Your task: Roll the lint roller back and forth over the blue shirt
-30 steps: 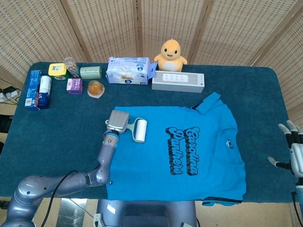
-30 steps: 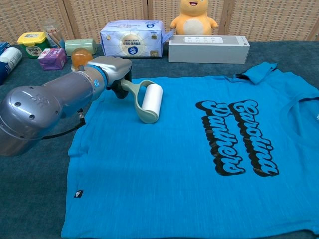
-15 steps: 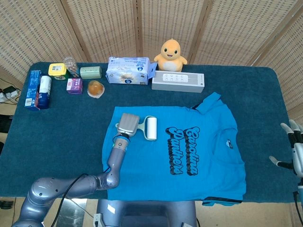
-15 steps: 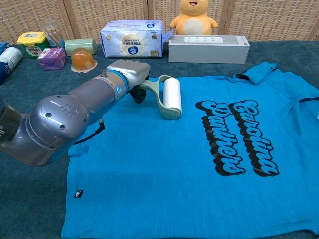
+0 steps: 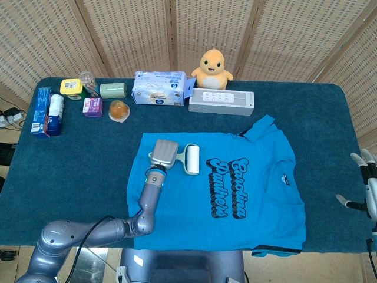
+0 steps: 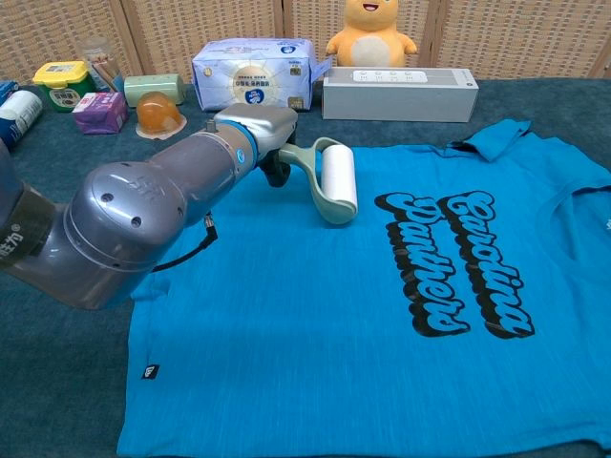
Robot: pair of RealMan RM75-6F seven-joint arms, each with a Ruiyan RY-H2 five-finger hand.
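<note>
One white lint roller with a pale green frame (image 6: 336, 179) lay on the one bright blue T-shirt with black lettering (image 5: 235, 200), in its far left part, just left of the lettering. Left hand (image 5: 163, 153) gripped the roller's handle; grey arm reached from the near left edge across the shirt's left side. Roller drum lay front to back, touching the fabric.

Right hand (image 5: 366, 187) at far right, off the table edge, fingers spread, holding nothing.

Shirt was spread flat on the one dark blue tablecloth (image 5: 88, 153).

Far edge, one each: yellow duck plush toy (image 5: 213, 68), grey-white rectangular power strip, blue-white tissue pack (image 5: 159, 88), pale green box (image 5: 112, 90), orange jelly cup (image 5: 119, 110), purple box (image 5: 92, 107), yellow-lidded jar (image 5: 71, 88).
</note>
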